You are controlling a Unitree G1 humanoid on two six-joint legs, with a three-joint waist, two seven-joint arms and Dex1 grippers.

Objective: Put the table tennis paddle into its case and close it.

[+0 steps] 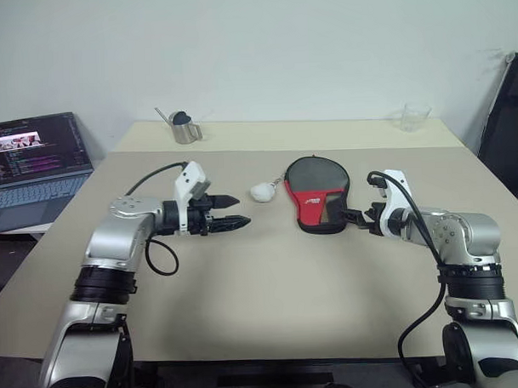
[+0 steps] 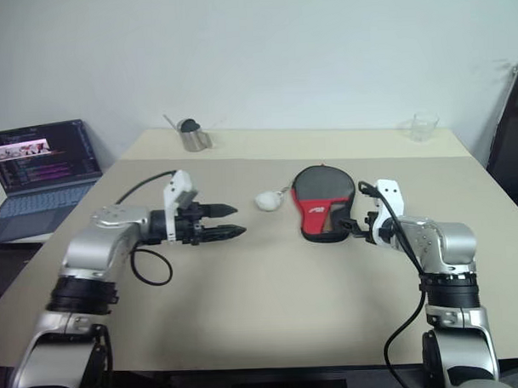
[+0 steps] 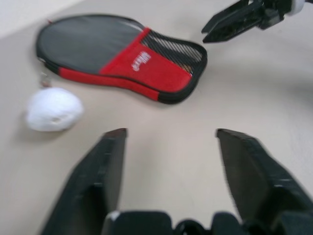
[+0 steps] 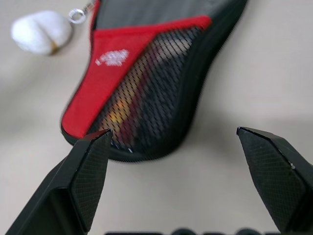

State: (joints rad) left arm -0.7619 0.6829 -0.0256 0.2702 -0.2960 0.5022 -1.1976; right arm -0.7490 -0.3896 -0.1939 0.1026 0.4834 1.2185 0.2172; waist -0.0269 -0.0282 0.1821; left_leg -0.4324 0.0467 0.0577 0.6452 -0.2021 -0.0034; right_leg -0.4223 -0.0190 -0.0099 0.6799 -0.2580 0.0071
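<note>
Laptop (image 1: 37,168): open at the far left edge of the head view, on a lower surface beside the table (image 1: 246,297).
Metal cup (image 1: 184,128): upper left of centre, on the far strip of the table, well apart from everything else.
Left gripper (image 1: 230,210): left of centre, hanging above the tabletop and pointing toward the middle; its fingers stand apart with nothing between them.
White tag (image 1: 262,191): just left of centre, a small white lump lying on the table, joined by a ring to the round end of the case.
Case (image 1: 317,192): just right of centre, flat on the table, round end away from the robot, narrow mesh end toward it.
Table tennis paddle (image 4: 134,98): inside the case; the striped handle shows dimly through the mesh in the right wrist view.
Right gripper (image 1: 355,216): right of centre, close by the narrow end of the case, fingers wide apart, gripping nothing.
Clear glass (image 1: 415,118): upper right, on the far strip of the table.
Progress: the paddle looks stowed already; I cannot tell whether the zip is fully shut, so closing it may be what is left.
</note>
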